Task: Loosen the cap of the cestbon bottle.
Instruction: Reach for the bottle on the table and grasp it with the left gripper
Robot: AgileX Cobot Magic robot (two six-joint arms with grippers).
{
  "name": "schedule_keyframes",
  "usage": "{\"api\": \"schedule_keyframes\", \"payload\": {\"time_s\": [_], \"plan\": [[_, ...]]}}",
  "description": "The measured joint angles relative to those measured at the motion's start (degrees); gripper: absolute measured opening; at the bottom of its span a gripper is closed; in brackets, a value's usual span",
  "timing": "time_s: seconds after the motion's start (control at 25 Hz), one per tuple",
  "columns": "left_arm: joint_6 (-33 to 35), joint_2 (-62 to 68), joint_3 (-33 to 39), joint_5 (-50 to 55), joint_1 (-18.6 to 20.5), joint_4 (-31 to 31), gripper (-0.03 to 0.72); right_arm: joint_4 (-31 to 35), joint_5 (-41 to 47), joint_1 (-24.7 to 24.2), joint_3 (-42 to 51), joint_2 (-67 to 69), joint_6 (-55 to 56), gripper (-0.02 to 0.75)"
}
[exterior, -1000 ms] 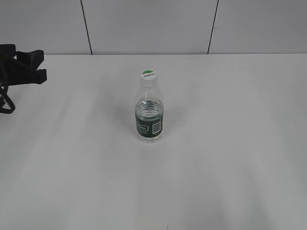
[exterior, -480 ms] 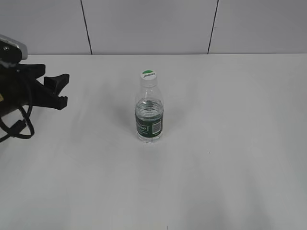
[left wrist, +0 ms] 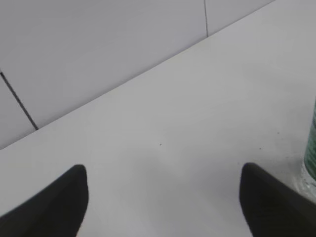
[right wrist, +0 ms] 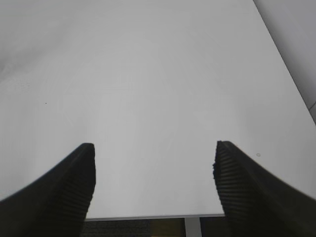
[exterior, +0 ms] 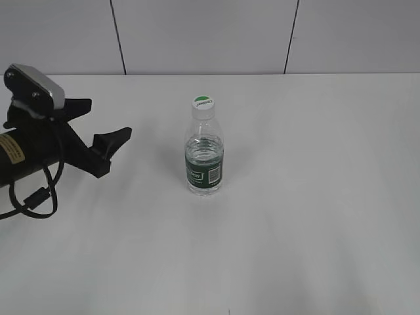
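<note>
The cestbon bottle [exterior: 205, 154] stands upright in the middle of the white table, with its dark green label band facing me. The white cap [exterior: 203, 104], with a green half on top, sits on its neck. My left gripper [exterior: 105, 125] is open and empty, to the left of the bottle and apart from it. In the left wrist view its fingers [left wrist: 163, 173] are spread wide, and the bottle's edge [left wrist: 311, 148] shows at the far right. My right gripper [right wrist: 154, 150] is open and empty over bare table, and is out of the exterior view.
The white table [exterior: 315, 197] runs back to a grey panelled wall [exterior: 197, 33]. In the right wrist view the table's edge [right wrist: 148, 216] lies close below the fingers, with dark floor beyond it.
My left arm has moved in from the left edge toward the bottle, with its fingers open. The bottle and cap have not moved.
</note>
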Motion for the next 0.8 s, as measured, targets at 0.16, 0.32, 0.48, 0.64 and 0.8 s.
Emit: {"api": "schedule_keyframes", "payload": {"time_s": [0.16,0.32,0.48,0.64,0.8], "plan": [[-3.82,2.08,-0.04,-3.94,0.99,3.77,0.592,0.0,0.0,0.0,0.0,0.0,0.0,0.569],[-7.23,2.62,-0.04,-6.3,1.34,10.76,0.59,0.0,0.0,0.0,0.0,0.0,0.06,0.569],[-9.67,2.62,-0.1,-6.66,1.53,14.39,0.59,0.0,0.0,0.0,0.0,0.0,0.06,0.569],[-15.0,2.92,-2.49,-6.25,1.58,18.86,0.589,0.0,0.0,0.0,0.0,0.0,0.1,0.569],[-18.69,5.55,-6.8,-5.91,1.58,25.16,0.589,0.0,0.0,0.0,0.0,0.0,0.1,0.569]]}}
